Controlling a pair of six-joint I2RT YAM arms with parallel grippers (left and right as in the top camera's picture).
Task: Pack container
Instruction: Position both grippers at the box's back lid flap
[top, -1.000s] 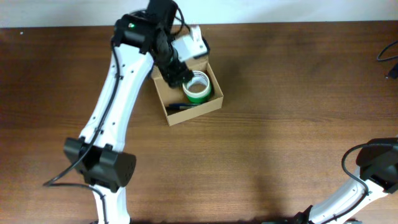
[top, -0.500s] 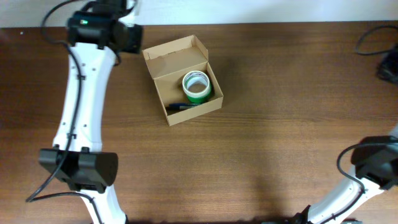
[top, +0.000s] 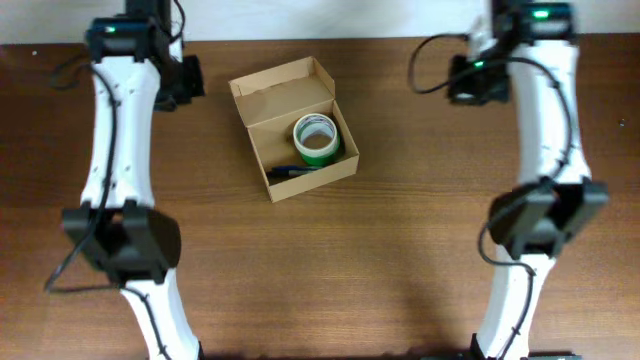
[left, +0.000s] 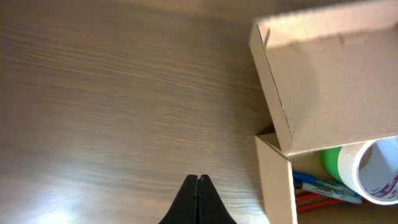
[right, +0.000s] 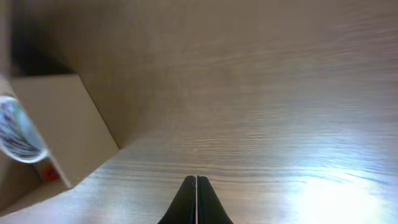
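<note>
The container (top: 262, 150), a tan cardboard box, stands open at the table's back middle with its lid flap (top: 281, 86) folded back. Inside it lie a green tape roll (top: 316, 139) and a dark pen (top: 295, 171). My left gripper (top: 187, 79) hovers left of the box, shut and empty. In the left wrist view its tips (left: 199, 180) meet over bare wood, with the container (left: 276, 180), tape roll (left: 368, 171) and pens (left: 323, 190) to the right. My right gripper (top: 472, 84) is right of the box, shut and empty. Its tips (right: 196, 180) are pressed together, and the container (right: 62, 124) lies to the left.
The brown wooden table (top: 400, 240) runs up to a white wall at the back. Both white arms stretch from the front edge to the back, one on each side of the box. A cable hangs by the right arm's upper part.
My left arm has moved away from the box and swung to its left, shutting its jaws. My right arm has swung in leftward from beyond the right edge to the back right, also shutting.
</note>
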